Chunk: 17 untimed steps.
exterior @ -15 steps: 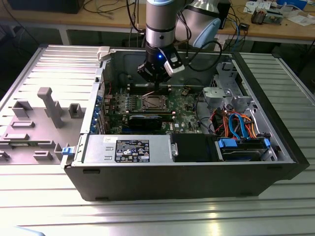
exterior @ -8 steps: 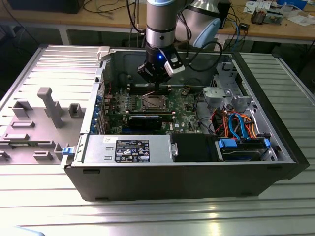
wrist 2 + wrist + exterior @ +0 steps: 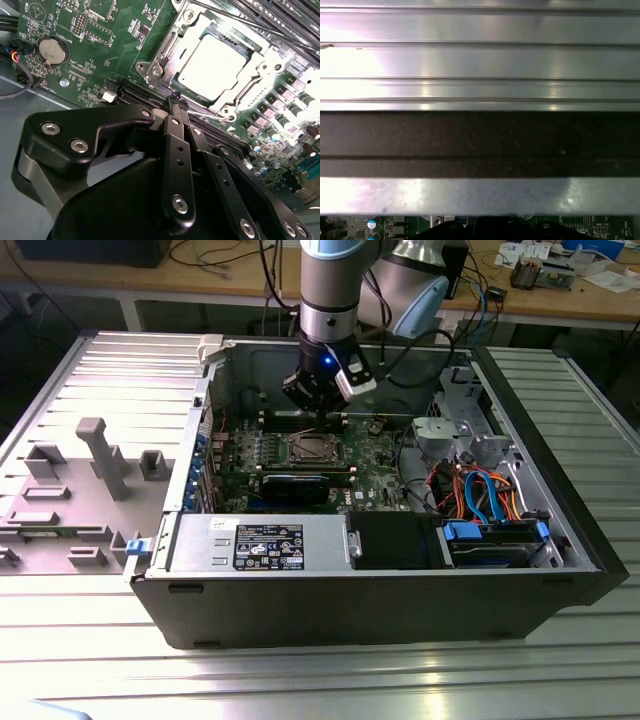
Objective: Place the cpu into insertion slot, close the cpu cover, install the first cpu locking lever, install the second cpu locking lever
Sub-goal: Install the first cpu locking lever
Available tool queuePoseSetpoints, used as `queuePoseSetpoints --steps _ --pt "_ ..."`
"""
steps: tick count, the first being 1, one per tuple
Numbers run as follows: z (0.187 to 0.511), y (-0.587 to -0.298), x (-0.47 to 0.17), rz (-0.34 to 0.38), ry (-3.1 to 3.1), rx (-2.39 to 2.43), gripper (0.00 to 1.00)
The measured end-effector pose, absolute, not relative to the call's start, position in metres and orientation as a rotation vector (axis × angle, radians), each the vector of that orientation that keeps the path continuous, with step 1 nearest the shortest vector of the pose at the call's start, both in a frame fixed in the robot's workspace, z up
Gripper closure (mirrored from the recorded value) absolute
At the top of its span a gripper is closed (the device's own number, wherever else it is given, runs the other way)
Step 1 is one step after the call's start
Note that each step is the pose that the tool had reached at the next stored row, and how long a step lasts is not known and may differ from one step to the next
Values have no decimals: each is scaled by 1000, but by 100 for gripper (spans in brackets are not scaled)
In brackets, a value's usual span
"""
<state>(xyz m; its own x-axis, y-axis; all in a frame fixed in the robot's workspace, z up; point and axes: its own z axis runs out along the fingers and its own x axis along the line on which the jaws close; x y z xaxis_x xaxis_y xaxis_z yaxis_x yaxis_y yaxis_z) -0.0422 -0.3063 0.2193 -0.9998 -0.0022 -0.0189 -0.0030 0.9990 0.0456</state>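
Observation:
The cpu (image 3: 215, 62), with its dull silver top, lies in the insertion slot (image 3: 312, 448) on the green motherboard. The silvery cpu cover (image 3: 161, 60) lies flat around it as a frame. A thin metal locking lever (image 3: 235, 21) runs along the far side of the socket. My gripper (image 3: 176, 100) is shut with nothing between its black fingers (image 3: 172, 130), and its tips hover just short of the socket's near edge. In the exterior view the gripper (image 3: 314, 406) hangs inside the open case, just behind the socket.
The open computer case (image 3: 190, 570) sits on a ribbed metal table (image 3: 590, 390). Long black memory slots (image 3: 280, 15) flank the socket. A black card (image 3: 295, 486), the power supply (image 3: 260, 545) and drive cables (image 3: 480, 490) fill the case. A grey fixture (image 3: 100, 455) stands at the exterior view's left.

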Motion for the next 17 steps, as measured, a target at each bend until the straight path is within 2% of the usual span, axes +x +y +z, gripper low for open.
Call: queuePoseSetpoints --steps 17 --pt "213 -306 -40 88 3121 17 89"
